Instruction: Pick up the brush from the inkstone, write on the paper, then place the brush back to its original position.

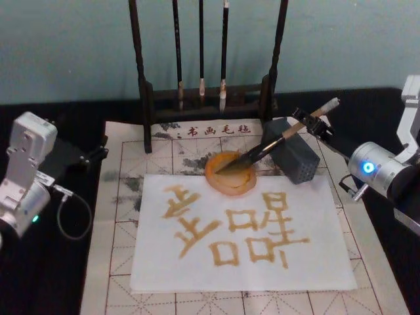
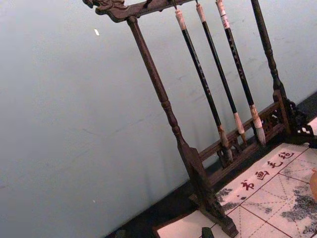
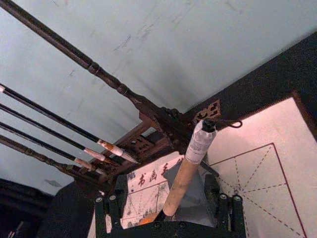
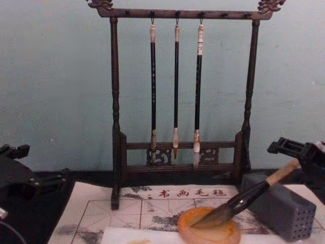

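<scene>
head view: brush (image 1: 275, 146) lying aslant, tuft in the inkstone (image 1: 230, 189), handle propped on the grey block (image 1: 298, 164), right gripper (image 1: 310, 125) about its upper handle; paper (image 1: 197, 262) at the inkstone's near side, bearing amber characters; left gripper (image 1: 85, 155) parked far left, state cannot be told. right wrist view: fingers (image 3: 109, 210) spread either side of the handle, seemingly clear of it; chest view: tuft resting in the inkstone. risk: on withdrawal a finger may catch the handle, rolling it off the block and dragging ink across the paper.

Wooden rack (image 4: 115, 101) (three thin brushes (image 4: 176, 86) hanging), grey block (image 4: 290, 214), gridded mat (image 4: 101, 216)
</scene>
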